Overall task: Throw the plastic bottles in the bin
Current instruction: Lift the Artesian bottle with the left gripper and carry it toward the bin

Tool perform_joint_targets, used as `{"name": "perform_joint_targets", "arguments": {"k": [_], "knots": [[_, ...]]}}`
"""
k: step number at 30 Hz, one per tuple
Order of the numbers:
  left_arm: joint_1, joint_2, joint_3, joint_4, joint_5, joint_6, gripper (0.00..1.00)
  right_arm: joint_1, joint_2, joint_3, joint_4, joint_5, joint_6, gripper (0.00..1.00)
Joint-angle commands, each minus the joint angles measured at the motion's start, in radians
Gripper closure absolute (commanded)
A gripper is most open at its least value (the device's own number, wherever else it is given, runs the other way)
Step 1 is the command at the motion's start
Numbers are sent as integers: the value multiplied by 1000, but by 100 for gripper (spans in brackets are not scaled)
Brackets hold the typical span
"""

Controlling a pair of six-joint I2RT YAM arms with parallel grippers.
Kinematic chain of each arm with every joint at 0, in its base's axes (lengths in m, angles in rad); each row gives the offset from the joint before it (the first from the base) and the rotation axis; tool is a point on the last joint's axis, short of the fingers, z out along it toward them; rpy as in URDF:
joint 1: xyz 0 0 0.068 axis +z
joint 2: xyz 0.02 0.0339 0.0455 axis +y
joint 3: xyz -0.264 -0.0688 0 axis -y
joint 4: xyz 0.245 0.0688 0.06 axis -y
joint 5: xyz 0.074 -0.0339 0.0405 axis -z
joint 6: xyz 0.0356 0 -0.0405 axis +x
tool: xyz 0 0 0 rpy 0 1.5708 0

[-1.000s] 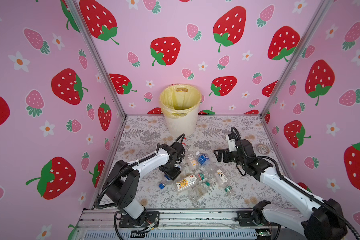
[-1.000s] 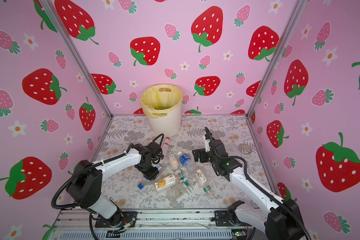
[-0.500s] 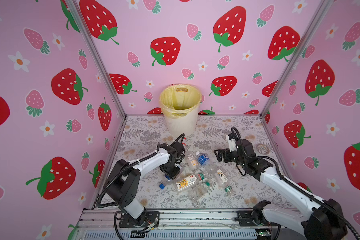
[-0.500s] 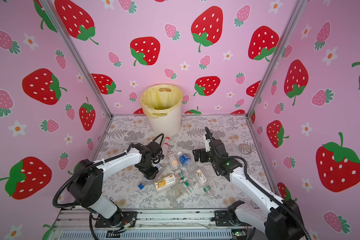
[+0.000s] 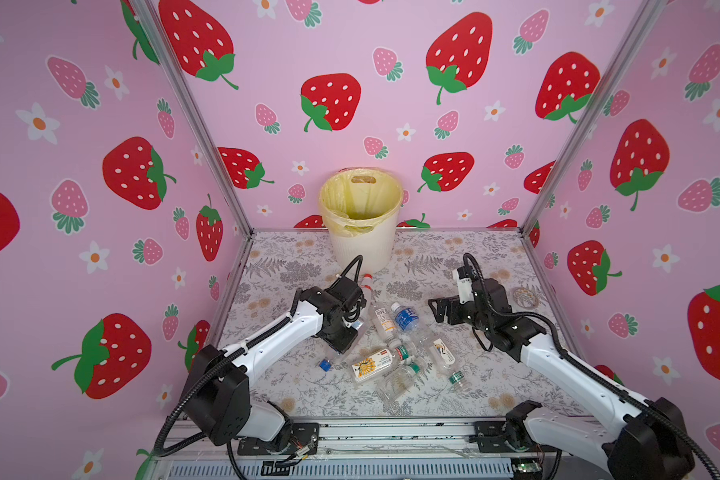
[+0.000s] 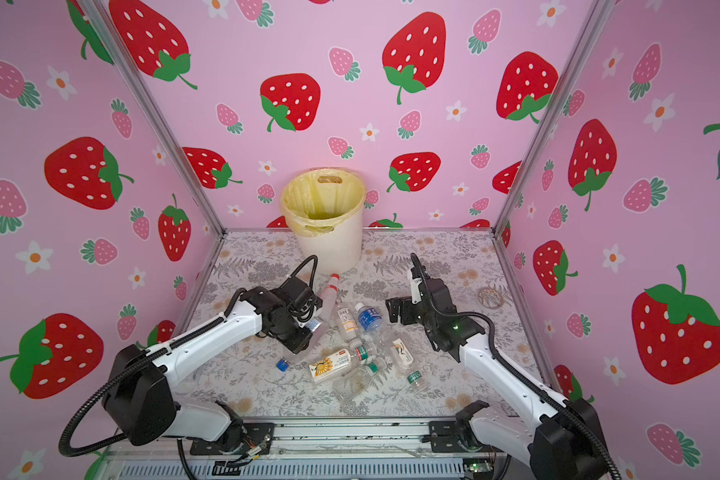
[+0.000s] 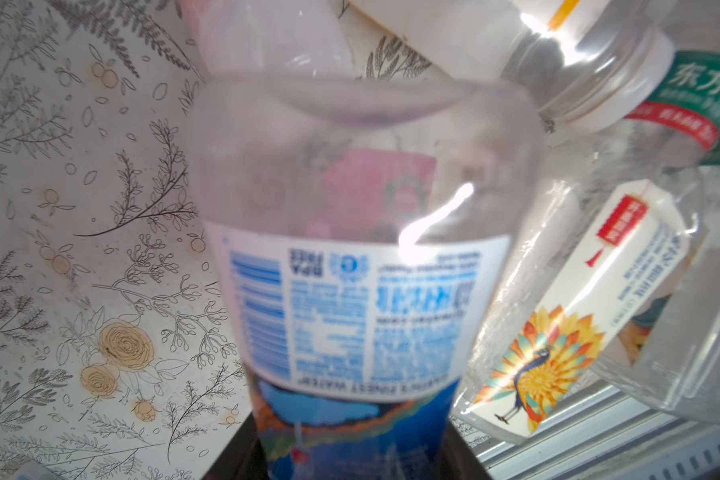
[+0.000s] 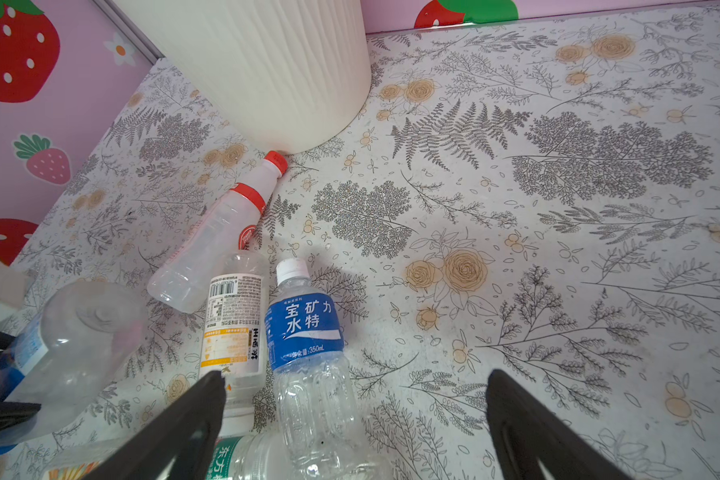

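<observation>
Several plastic bottles lie in a heap on the floral table. My left gripper (image 5: 345,338) (image 6: 304,340) is shut on a clear bottle with a blue-and-white label (image 7: 362,299) (image 8: 59,353); its blue cap (image 5: 324,365) points toward the front edge. My right gripper (image 5: 437,309) (image 8: 354,376) hangs open, empty, just above a blue-labelled bottle (image 8: 304,328) (image 5: 406,318). Beside that one lie a white-and-orange labelled bottle (image 8: 231,324) and a red-capped bottle (image 8: 225,224). A sunflower-label bottle (image 5: 371,365) (image 7: 558,332) lies nearer the front. The bin (image 5: 362,245) (image 6: 329,249) stands at the back middle.
A roll of clear tape (image 5: 524,297) (image 6: 490,298) lies near the right wall. Pink strawberry walls close in three sides. A metal rail (image 5: 391,432) runs along the front edge. A green-labelled bottle (image 7: 703,95) touches the heap near the held bottle.
The left jaws have closed in on the blue-and-white labelled bottle. My left arm has risen a little, and the right gripper stays open.
</observation>
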Motion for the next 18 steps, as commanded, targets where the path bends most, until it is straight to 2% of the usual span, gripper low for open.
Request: {"name": "perform_joint_targets", "arguments": {"k": [1,10,18], "knots": [[3,-34,58,-37,5,-13,51,-4,-2,12,6,13,-2,1],[8,-118,104,-11,5,-49,51,-4,-2,9,-2,19,10,1],[34,-140,168,12,54,-79,57,-4,16,10,2,14,21,1]]}}
